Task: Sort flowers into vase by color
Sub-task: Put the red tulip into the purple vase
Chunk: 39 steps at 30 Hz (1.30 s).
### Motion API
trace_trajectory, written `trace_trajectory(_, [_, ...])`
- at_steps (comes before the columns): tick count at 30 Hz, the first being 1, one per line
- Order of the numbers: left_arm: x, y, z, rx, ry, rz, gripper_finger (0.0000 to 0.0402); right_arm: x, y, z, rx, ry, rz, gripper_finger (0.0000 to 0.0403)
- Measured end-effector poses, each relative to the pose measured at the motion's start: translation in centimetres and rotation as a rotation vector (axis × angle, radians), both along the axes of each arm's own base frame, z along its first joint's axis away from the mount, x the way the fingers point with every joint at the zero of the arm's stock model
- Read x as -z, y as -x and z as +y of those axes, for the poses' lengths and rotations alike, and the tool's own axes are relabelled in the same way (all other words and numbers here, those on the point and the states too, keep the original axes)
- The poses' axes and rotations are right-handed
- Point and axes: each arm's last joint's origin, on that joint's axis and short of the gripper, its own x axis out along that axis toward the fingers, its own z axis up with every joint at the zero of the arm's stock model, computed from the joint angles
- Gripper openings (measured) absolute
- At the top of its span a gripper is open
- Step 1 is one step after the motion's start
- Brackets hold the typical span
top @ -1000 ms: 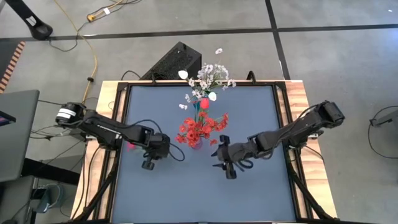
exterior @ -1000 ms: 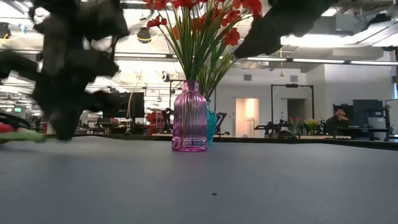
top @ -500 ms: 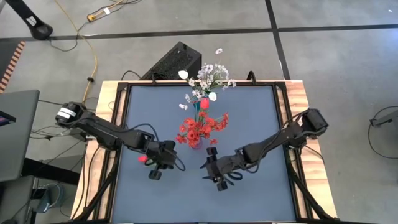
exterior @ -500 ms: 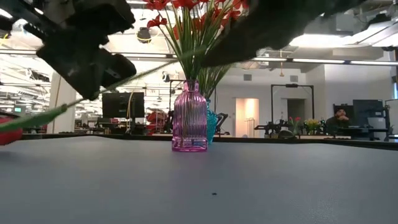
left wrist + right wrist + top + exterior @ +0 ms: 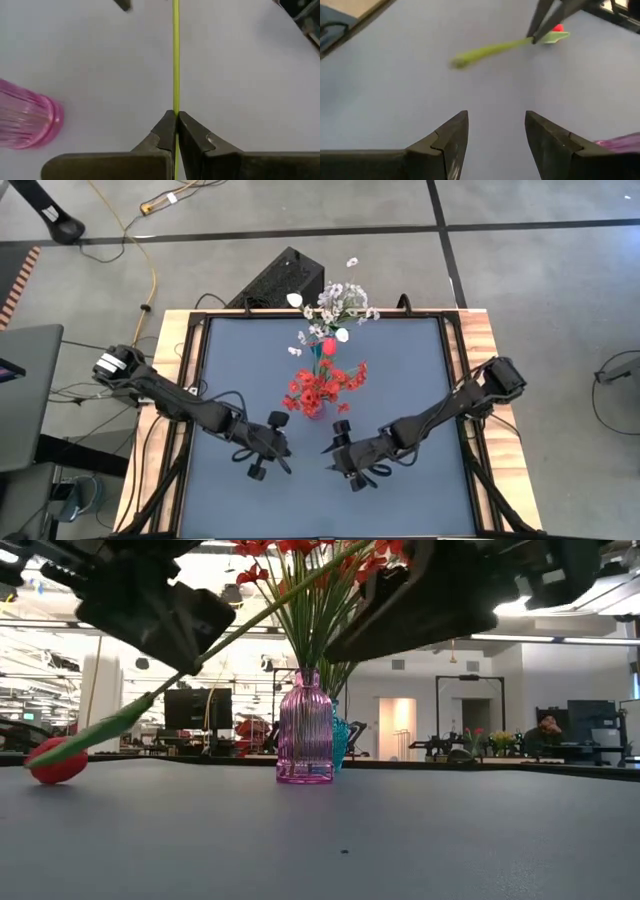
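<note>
I hold a red tulip in my left gripper (image 5: pixel 274 448), which is shut on its thin green stem (image 5: pixel 175 60). The bloom (image 5: pixel 55 762) hangs low by the table; whether it touches cannot be told. The stem's free end (image 5: pixel 458 62) points toward my right gripper (image 5: pixel 496 134), which is open just to the right (image 5: pixel 335 452) and touches nothing. A pink vase (image 5: pixel 304 730) of red flowers (image 5: pixel 320 388) stands mid-table. Behind it, a teal vase (image 5: pixel 341 740) holds white flowers (image 5: pixel 340 302) and one red tulip. My left gripper pinches the tulip's stem at about mid-length (image 5: pixel 175 113) between its two fingertips (image 5: pixel 544 20), coming from above and lying across it. The stem slants in the hold, with the bloom end (image 5: pixel 559 28) low and the free end raised.
Both vases stand close beyond the two grippers, near the table's centre. A raised dark frame (image 5: pixel 200 380) edges the blue table. Bare blue surface lies toward the near edge (image 5: pixel 320 505). Beyond the table the low view shows desks and a seated person (image 5: pixel 547 728).
My left gripper has moved toward the near edge and rightward, carrying the tulip. The stem, first lying low, now slants up with its free end raised, and the bloom has shifted right. My right gripper has moved leftward and toward the near edge, closer to the stem's free end.
</note>
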Motion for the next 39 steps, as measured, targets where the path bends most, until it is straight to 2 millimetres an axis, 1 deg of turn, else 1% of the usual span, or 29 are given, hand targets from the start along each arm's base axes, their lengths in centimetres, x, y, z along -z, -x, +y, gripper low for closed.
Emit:
trace_trajectory(3, [-0.1, -0.1, -0.1, 0.025, -0.02, -0.023, 0.0, 0.5, -0.7, 0.2, -0.023, 0.017, -0.055, 0.022])
trace_trajectory(7, [-0.2, -0.1, -0.3, 0.075, -0.058, -0.043, 0.0, 0.7, -1.9, 0.5, -0.077, 0.072, -0.189, 0.022])
trace_trajectory(10, [-0.2, -0.1, -0.3, 0.096, -0.077, -0.052, 0.0, 0.4, -2.1, 0.6, -0.102, 0.118, -0.247, 0.022])
trace_trajectory(14, [-0.3, -0.2, -0.3, 0.118, -0.103, -0.073, 0.0, 0.1, -2.3, 0.3, -0.113, 0.152, -0.276, 0.0212])
trace_trajectory(17, [-0.4, -0.3, -0.4, 0.15, -0.138, -0.102, 0.0, 0.0, -2.5, -0.1, -0.116, 0.169, -0.285, 0.0194])
trace_trajectory(19, [-0.5, -0.3, -0.4, 0.175, -0.164, -0.117, 0.0, 0.3, -2.6, -0.4, -0.102, 0.155, -0.252, 0.0181])
trace_trajectory(23, [-0.4, -0.1, -0.4, 0.215, -0.252, -0.121, 0.0, 1.0, -2.3, -0.7, -0.032, 0.056, -0.161, 0.0161])
trace_trajectory(27, [0.1, 0.4, -0.5, 0.275, -0.387, -0.085, 0.0, 1.7, -2.1, -1.2, 0.074, -0.073, -0.065, 0.0154])
trace_trajectory(30, [0.3, 0.8, -0.7, 0.328, -0.503, -0.071, 0.0, 2.0, -2.2, -1.7, 0.133, -0.228, -0.003, 0.0155])
trace_trajectory(34, [0.2, 1.2, -1.5, 0.36, -0.634, -0.096, 0.0, 2.6, -2.2, -2.6, 0.147, -0.469, 0.125, 0.0164])
trace_trajectory(39, [0.3, 1.8, -2.5, 0.416, -0.844, -0.105, 0.0, 2.8, -2.3, -3.5, 0.227, -0.645, 0.17, 0.0176])
